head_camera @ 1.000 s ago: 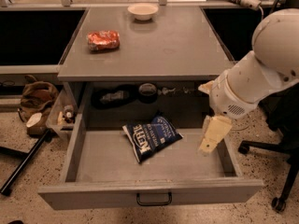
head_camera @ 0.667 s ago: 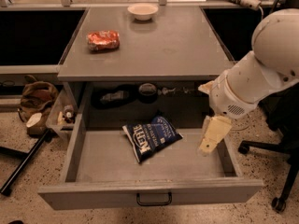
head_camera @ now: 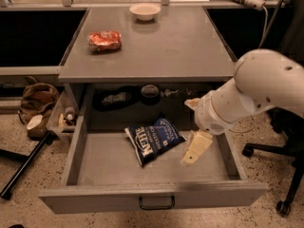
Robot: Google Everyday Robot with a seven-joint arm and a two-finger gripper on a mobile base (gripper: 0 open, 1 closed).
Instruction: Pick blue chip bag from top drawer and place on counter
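Note:
The blue chip bag (head_camera: 156,138) lies flat and angled in the middle of the open top drawer (head_camera: 95,194). The drawer is pulled out below the grey counter (head_camera: 161,46). My gripper (head_camera: 188,132) hangs inside the drawer just right of the bag, on the white arm (head_camera: 256,89) that reaches in from the right. Its cream fingers are spread open, one finger (head_camera: 196,147) low beside the bag's right edge and the other (head_camera: 191,103) near the drawer's back. It holds nothing.
An orange-red foil snack bag (head_camera: 104,41) and a small white bowl (head_camera: 145,11) sit on the counter. Dark objects (head_camera: 150,91) lie at the drawer's back. A chair base (head_camera: 280,175) stands right, a brown bag (head_camera: 37,99) left.
My gripper has moved left and a little lower in the drawer, closer to the blue chip bag. The bag has not moved.

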